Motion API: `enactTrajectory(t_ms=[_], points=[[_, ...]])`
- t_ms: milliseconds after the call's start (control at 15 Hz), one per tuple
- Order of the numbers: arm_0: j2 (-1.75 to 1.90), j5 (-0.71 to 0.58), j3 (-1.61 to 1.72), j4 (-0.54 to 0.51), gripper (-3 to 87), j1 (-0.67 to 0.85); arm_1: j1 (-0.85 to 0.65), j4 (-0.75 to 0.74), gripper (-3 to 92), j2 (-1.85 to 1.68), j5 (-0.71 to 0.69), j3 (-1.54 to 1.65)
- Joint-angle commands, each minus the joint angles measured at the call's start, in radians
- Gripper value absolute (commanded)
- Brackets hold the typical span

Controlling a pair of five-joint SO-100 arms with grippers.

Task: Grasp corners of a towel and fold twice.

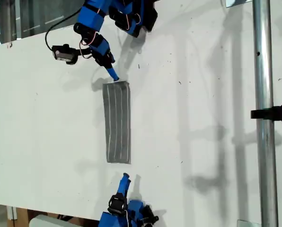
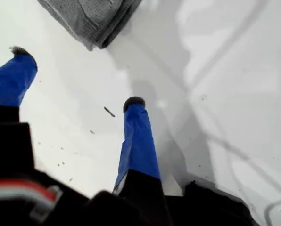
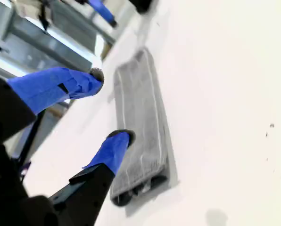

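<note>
The desk (image 1: 46, 132) is white w/ a few small dark specks.

In the exterior view, the towel (image 1: 117, 123) lies a bit left of the middle. It is folded into a long thin grey strip w/ thin white stripes running along it. It lies flat on the desk, and nothing holds it.

My first gripper (image 1: 113, 74) is at the strip's top end in the exterior view, tip pointing down at the towel's edge, v. close to it. I can't tell if it touches. In the first wrist view the two blue fingers (image 2: 138, 136) are spread wide apart w/ only bare desk between them. One rounded corner (image 2: 94, 44) of the towel (image 2: 91, 19) lies just past the fingertips, w/ thick folded layers at its edge.

My second gripper (image 1: 125, 178) is at the strip's bottom end in the exterior view, near but not touching. Its fingers (image 3: 110, 153) are spread too, w/ nothing pinched. The second wrist view looks along the towel (image 3: 140, 113), w/ stacked layers showing at the near end.

Far over on the exterior view's right, a shiny metal pole (image 1: 264, 142) runs top to bottom.
</note>
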State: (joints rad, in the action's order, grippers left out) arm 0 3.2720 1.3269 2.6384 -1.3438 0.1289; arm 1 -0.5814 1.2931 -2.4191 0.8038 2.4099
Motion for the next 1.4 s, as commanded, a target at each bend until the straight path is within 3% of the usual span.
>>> enactTrajectory(t_ms=[0,133,267,600,800,1067,1200,1333], points=[[0.077,0.037,0.052,0.091,17.3,-0.037,-0.057,-0.058,39.7,-0.230,0.138,0.156],[0.202,0.089,0.288,0.278,7.9,-0.098,-0.064,-0.069,40.3,-0.279,0.206,0.202],[0.201,0.112,0.417,0.348,0.1,-0.126,-0.066,-0.155,43.3,-0.219,0.212,0.210],[0.202,0.173,0.474,0.227,0.0,-0.141,-0.011,-0.588,42.8,0.486,0.236,0.017],[0.202,0.198,0.476,0.199,0.0,-0.147,0.049,-0.676,43.1,0.764,0.258,-0.216],[0.202,0.207,0.476,0.183,0.4,-0.147,0.123,-0.888,31.9,0.962,0.285,-0.382],[0.202,0.213,0.474,0.175,0.4,-0.152,0.103,-0.792,-0.2,0.897,0.305,-0.365],[0.202,0.210,0.472,0.173,0.7,-0.152,0.067,-0.565,-0.2,0.643,0.296,-0.265]])
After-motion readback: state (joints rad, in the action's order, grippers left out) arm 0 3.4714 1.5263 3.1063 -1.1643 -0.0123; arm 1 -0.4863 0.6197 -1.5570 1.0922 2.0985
